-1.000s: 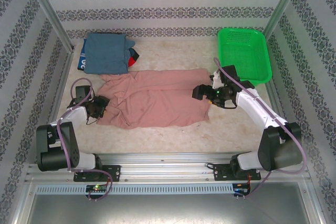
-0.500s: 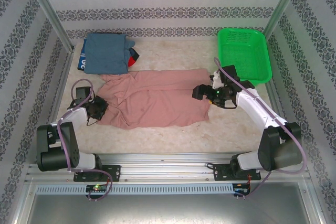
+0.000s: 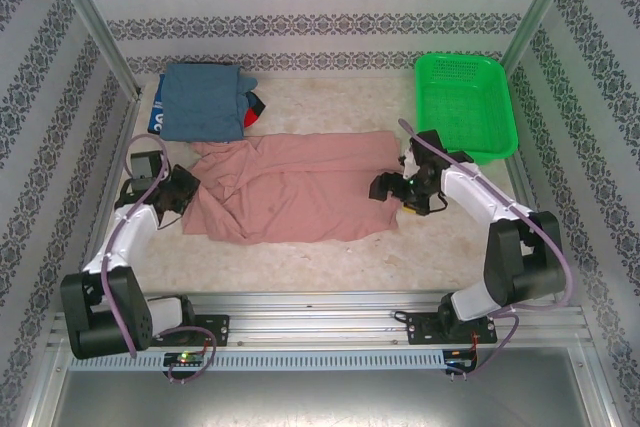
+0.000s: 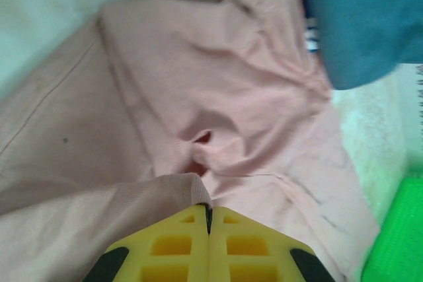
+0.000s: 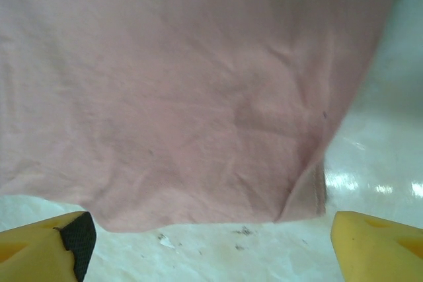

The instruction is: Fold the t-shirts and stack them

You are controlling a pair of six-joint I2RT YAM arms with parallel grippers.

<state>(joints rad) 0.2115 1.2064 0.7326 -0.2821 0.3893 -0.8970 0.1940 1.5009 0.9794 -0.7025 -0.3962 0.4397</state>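
gripping one end of the pink t-shirt (image 3: pixel 300 192), the left gripper (image 3: pixel 186 187) has its jaws pressed together on a fold of cloth. in the left wrist view the pinched edge leaves the left gripper (image 4: pixel 209 212) right at the tip line, and the rest of the pink t-shirt (image 4: pixel 218 84) spreads ahead of the jaws.

the right gripper (image 3: pixel 386 187) stands at the opposite end with its jaws wide apart and nothing between them. in the right wrist view the right gripper (image 5: pixel 211 249) sits over bare surface (image 5: pixel 370 156), and the edge of the pink t-shirt (image 5: pixel 185 84) lies just ahead of the jaws, apart from both. a stitched corner lies nearer the right-hand finger.

governing relation: the long axis of the garment runs from one pair of jaws to the other, its left end lifted off the surface (image 3: pixel 330 107). the free end is nearer the right arm, so the next move likely calls for advancing the right jaws onto that edge before closing.

the folded blue-grey t-shirt (image 3: pixel 203 102) lies beyond the left jaws, close to the near end of the pink cloth. the green basket (image 3: pixel 465 102) lies beyond the right jaws.
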